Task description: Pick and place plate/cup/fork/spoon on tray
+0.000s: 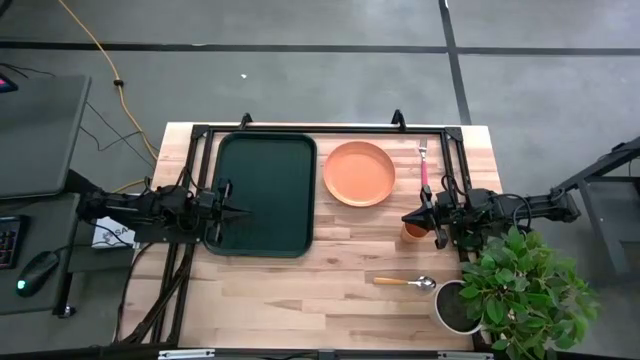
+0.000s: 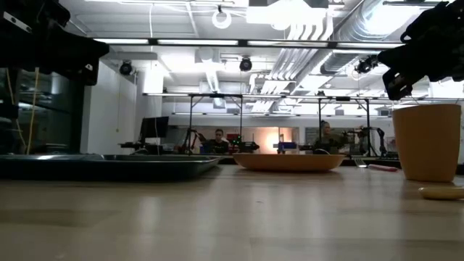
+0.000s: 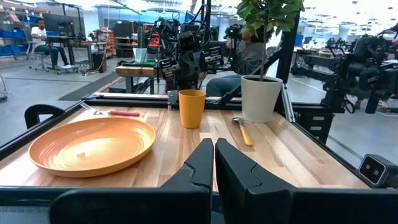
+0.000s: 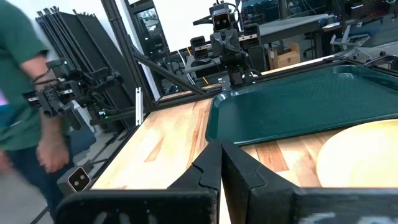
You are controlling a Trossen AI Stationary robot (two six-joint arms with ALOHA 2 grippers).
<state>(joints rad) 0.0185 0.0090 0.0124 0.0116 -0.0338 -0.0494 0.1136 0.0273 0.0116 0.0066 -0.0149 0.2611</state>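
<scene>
The left gripper [image 1: 238, 211] is seen on the left of the table, poised over the left part of the dark green tray [image 1: 262, 194], its fingers pressed together and nothing held between them. The tray is shown bare: none of the four items is found on it, so the task is judged to be at its very start, with every placement left to be made.

Just right of the tray, near the far edge of the table, the orange plate [image 1: 359, 173] is seen resting on the wood, apart from the tray's rim. Further right, the fork [image 1: 424, 164] is laid along the far right corner, its pink-red handle pointed toward the near side. The cup [image 1: 414, 231] is stood upright on the wood below the plate and to its right, and the right gripper [image 1: 409, 216] is held just above it, fingers closed tight on nothing; in the low view the cup is seen standing free beneath that arm. The spoon [image 1: 406, 283] is laid toward the near edge, its silver bowl turned to the right, beside a white pot with a green plant [image 1: 523, 290].

People are glimpsed in the room beyond the table. Plate, cup, fork and spoon are all counted as still to be picked and moved left onto the tray.
</scene>
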